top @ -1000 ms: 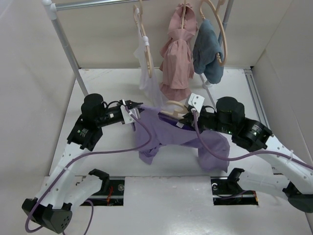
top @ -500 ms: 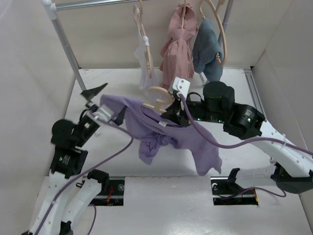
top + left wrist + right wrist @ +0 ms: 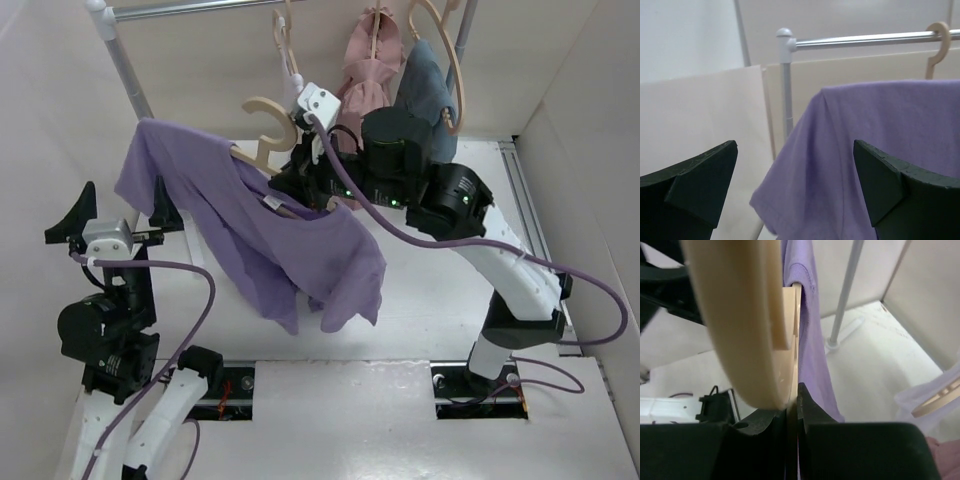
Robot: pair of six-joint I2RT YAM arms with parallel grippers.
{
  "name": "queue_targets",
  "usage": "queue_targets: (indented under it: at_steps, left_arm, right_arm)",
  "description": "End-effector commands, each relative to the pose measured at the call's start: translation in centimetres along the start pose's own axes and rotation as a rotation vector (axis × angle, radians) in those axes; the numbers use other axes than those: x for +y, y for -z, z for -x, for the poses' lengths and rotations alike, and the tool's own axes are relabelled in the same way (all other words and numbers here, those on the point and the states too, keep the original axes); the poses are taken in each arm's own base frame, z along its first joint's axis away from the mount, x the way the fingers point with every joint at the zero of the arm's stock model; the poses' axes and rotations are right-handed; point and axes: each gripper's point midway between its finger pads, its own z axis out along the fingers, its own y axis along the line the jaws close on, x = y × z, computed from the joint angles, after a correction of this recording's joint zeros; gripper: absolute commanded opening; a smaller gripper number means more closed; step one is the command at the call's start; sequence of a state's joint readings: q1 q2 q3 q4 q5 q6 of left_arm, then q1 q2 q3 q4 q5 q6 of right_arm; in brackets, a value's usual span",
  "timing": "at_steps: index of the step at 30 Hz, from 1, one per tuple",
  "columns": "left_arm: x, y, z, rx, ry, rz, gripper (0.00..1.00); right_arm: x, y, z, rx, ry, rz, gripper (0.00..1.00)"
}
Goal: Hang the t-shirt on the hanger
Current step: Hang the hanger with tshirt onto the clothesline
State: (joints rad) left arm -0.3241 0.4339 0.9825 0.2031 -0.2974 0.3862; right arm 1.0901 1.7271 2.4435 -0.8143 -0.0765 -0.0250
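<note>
So here's where we think this could go sideways: the t-shirt (image 3: 270,235) is draped over the hanger (image 3: 265,120) but it looks lopsided to us, one shoulder spread over the left end and the rest hanging in a bunched fold toward the desk (image 3: 450,300), so any tilt or jolt could let the cloth slide right off. The right claw (image 3: 792,395) is pinched shut on the hanger's bar just right of the hook's base, which is a narrow hold, and with the cloth's weight off to one side we reckon the hanger could swivel in the grip. The left claw (image 3: 118,212) is spread wide with nothing in it, off to the left and apart from the shirt, so nothing steadies that end. The hook sits up in the air below the rail (image 3: 190,8) and just left of the hung clothes, so a sloppy approach could miss the rail or knock the neighbours. The count: one lavender t-shirt, four wooden hangers in all (ours plus three on the rail), three other garments, namely a white garment (image 3: 290,70) mostly hidden behind the arm, a pink garment (image 3: 370,60) and a blue-grey garment (image 3: 425,75), then one rail, two arms and two claws
</note>
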Motion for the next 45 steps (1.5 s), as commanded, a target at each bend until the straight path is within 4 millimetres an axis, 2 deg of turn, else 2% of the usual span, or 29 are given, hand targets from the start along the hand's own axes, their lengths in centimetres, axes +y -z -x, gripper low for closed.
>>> queue_targets:
  at_steps: [1, 2, 5, 7, 8, 9, 10, 12, 13, 14, 16, 17, 18, 19, 20, 22, 23, 25, 26, 28, 29, 31, 33, 34, 37, 38, 40, 41, 45]
  left_arm:
    - [2.9, 0.9, 1.2, -0.004, 0.012, 0.129, 1.0]
    - [2.6, 0.9, 0.9, 0.009, -0.004, 0.112, 1.0]
    - [2.1, 0.9, 0.8, 0.018, -0.022, 0.076, 1.0]
    - [0.5, 0.9, 0.2, 0.035, -0.047, -0.018, 1.0]
    - [-0.5, 1.0, -0.2, 0.043, -0.054, -0.071, 1.0]
    - [-1.4, 1.2, 0.4, 0.032, -0.042, -0.131, 1.0]
    - [-4.3, 2.0, 0.0, 0.039, -0.048, -0.301, 1.0]
    - [-7.5, 3.4, -0.2, 0.039, -0.052, -0.499, 1.0]
    - [-9.5, 4.8, -0.7, 0.047, -0.041, -0.631, 1.0]
    - [-10.1, 5.3, -0.7, 0.054, -0.011, -0.666, 1.0]
    - [-11.6, 6.2, -1.8, 0.112, 0.096, -0.724, 1.0]
    - [-12.2, 6.7, -1.6, 0.114, 0.128, -0.759, 1.0]
    - [-12.5, 6.8, -1.6, 0.137, 0.206, -0.753, 1.0]
    - [-12.6, 6.8, -1.3, 0.14, 0.244, -0.749, 1.0]
    - [-12.7, 6.8, -0.9, 0.141, 0.279, -0.745, 1.0]
    - [-13.3, 6.8, -1.3, 0.18, 0.353, -0.751, 1.0]
    - [-13.8, 6.9, -1.8, 0.214, 0.409, -0.758, 1.0]
    - [-14.3, 6.9, -2.6, 0.251, 0.459, -0.755, 1.0]
    - [-14.5, 6.9, -3.0, 0.266, 0.482, -0.752, 1.0]
    - [-15.2, 6.6, -4.8, 0.334, 0.519, -0.735, 1.0]
    - [-15.4, 6.6, -5.3, 0.354, 0.519, -0.735, 1.0]
    - [-15.1, 6.2, -5.9, 0.364, 0.478, -0.716, 1.0]
    - [-14.8, 5.9, -6.1, 0.351, 0.439, -0.708, 1.0]
    - [-14.8, 5.9, -6.2, 0.343, 0.419, -0.711, 1.0]
    - [-14.5, 5.4, -7.3, 0.345, 0.353, -0.69, 1.0]
    - [-13.9, 4.8, -9.0, 0.395, 0.322, -0.63, 1.0]
    - [-13.0, 4.2, -11.0, 0.439, 0.235, -0.577, 1.0]
    - [-12.6, 4.1, -11.8, 0.46, 0.202, -0.552, 1.0]
    - [-12.2, 4.3, -12.0, 0.412, 0.134, -0.563, 1.0]
  right_arm:
    - [-1.9, 0.1, 1.5, -0.054, -0.038, -0.135, 0.0]
    - [-2.5, 0.0, 3.0, -0.122, -0.04, -0.167, 0.0]
    - [-3.0, -1.6, 3.8, -0.191, -0.055, -0.205, 0.0]
    - [-4.1, -2.2, 5.6, -0.271, -0.066, -0.262, 0.0]
    - [-4.6, -3.4, 5.0, -0.264, -0.069, -0.286, 0.0]
    - [-4.9, -3.6, 5.2, -0.273, -0.072, -0.304, 0.0]
    - [-4.9, -3.5, 5.7, -0.296, -0.079, -0.325, 0.0]
    - [-5.1, -4.2, 4.8, -0.3, -0.105, -0.354, 0.0]
    - [-5.9, -3.9, 6.0, -0.373, -0.137, -0.402, 0.0]
    - [-5.8, -4.8, 4.4, -0.36, -0.141, -0.42, 0.0]
    - [-5.9, -4.1, 5.7, -0.435, -0.182, -0.467, 0.0]
    - [-6.1, -4.3, 5.6, -0.455, -0.21, -0.53, 0.0]
    - [-6.5, -3.9, 6.6, -0.49, -0.228, -0.555, 0.0]
    - [-6.0, -5.4, 5.8, -0.479, -0.23, -0.558, 0.0]
    - [-6.5, -5.5, 6.0, -0.5, -0.245, -0.587, 0.0]
    - [-5.6, -6.6, 5.5, -0.51, -0.262, -0.596, 0.0]
    - [-6.2, -6.8, 5.0, -0.51, -0.273, -0.637, 0.0]
    - [-5.5, -6.6, 5.5, -0.532, -0.3, -0.656, 0.0]
    - [-5.8, -6.9, 5.1, -0.533, -0.306, -0.677, 0.0]
    - [-6.0, -6.5, 5.5, -0.563, -0.341, -0.719, 0.0]
    - [-6.0, -7.6, 4.2, -0.539, -0.332, -0.734, 0.0]
    - [-6.5, -6.9, 4.6, -0.56, -0.356, -0.773, 0.0]
    - [-6.8, -7.7, 3.7, -0.552, -0.359, -0.799, 0.0]
    - [-6.9, -7.4, 4.1, -0.576, -0.377, -0.808, 0.0]
    - [-6.9, -8.7, 2.8, -0.564, -0.374, -0.822, 0.0]
    - [-7.0, -8.4, 3.4, -0.582, -0.384, -0.819, 0.0]
    - [-6.5, -9.3, 2.6, -0.569, -0.382, -0.82, 0.0]
    - [-6.5, -9.0, 3.0, -0.579, -0.388, -0.819, 0.0]
    - [-6.6, -10.1, 1.6, -0.557, -0.382, -0.844, 0.0]
